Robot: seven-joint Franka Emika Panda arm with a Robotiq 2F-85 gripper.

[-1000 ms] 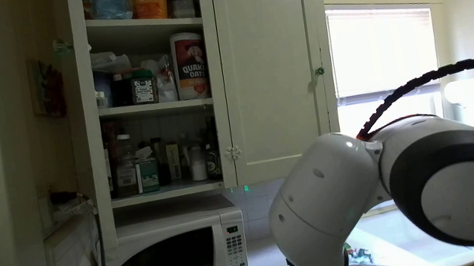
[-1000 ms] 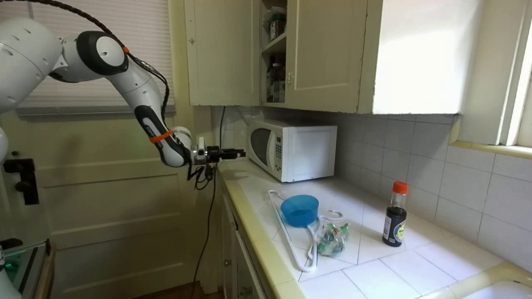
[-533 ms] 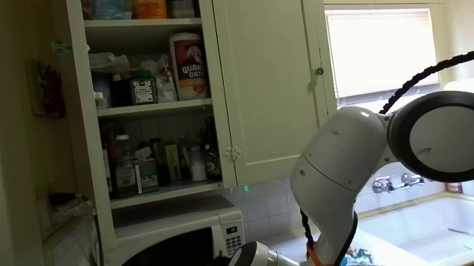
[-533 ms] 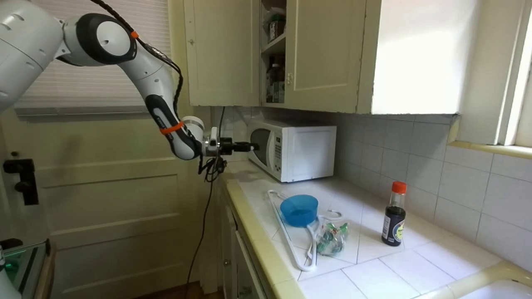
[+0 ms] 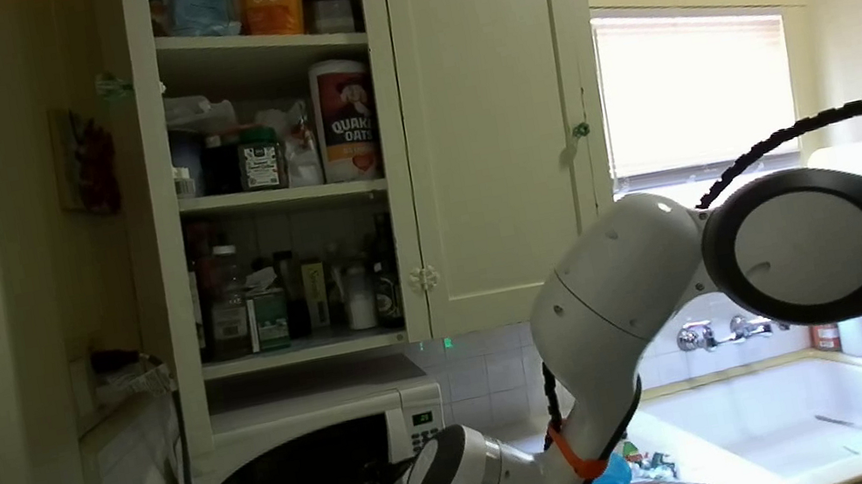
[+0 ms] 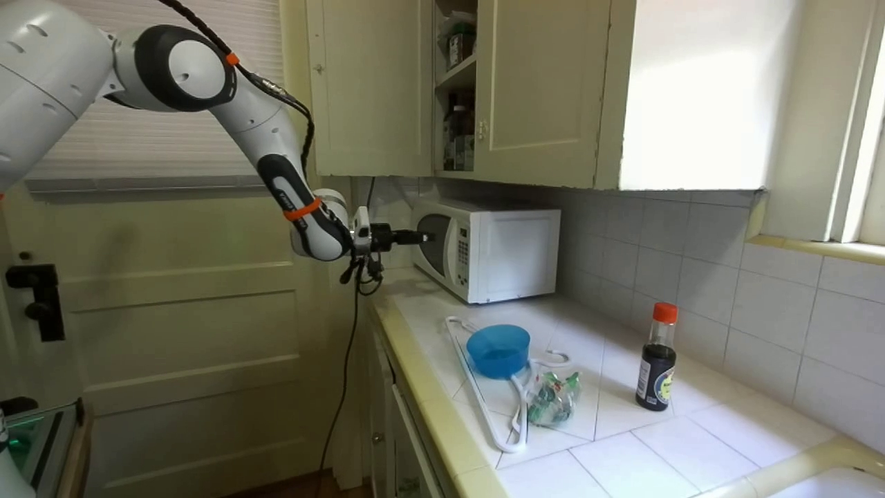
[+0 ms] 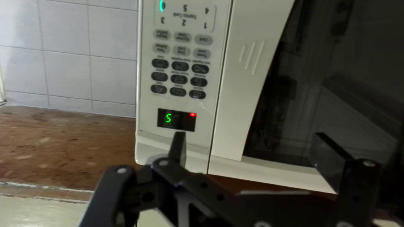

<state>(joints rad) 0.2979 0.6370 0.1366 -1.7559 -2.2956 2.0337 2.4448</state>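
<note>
My gripper (image 7: 249,135) stands open, its two dark fingers spread wide with nothing between them. It points at the front of a white microwave (image 6: 515,249), and in an exterior view its tips overlap the door area. Whether they touch it I cannot tell. In the wrist view the microwave appears upside down. One finger (image 7: 178,148) lies just below the lit display (image 7: 181,121); the other finger (image 7: 331,157) lies over the dark door window (image 7: 284,119). The keypad (image 7: 180,66) shows clearly. In an exterior view the wrist hides most of the gripper.
On the tiled counter (image 6: 650,463) lie a blue bowl (image 6: 498,353), a white hanger (image 6: 510,448) and a crumpled plastic bag (image 6: 554,400). A red-capped sauce bottle (image 6: 657,373) stands near the wall. Above the microwave hangs an open cabinet (image 5: 282,199) with filled shelves.
The arm has moved forward and slightly up, bringing the gripper closer to the microwave door. The gripper has stayed open. The counter items have not moved.
</note>
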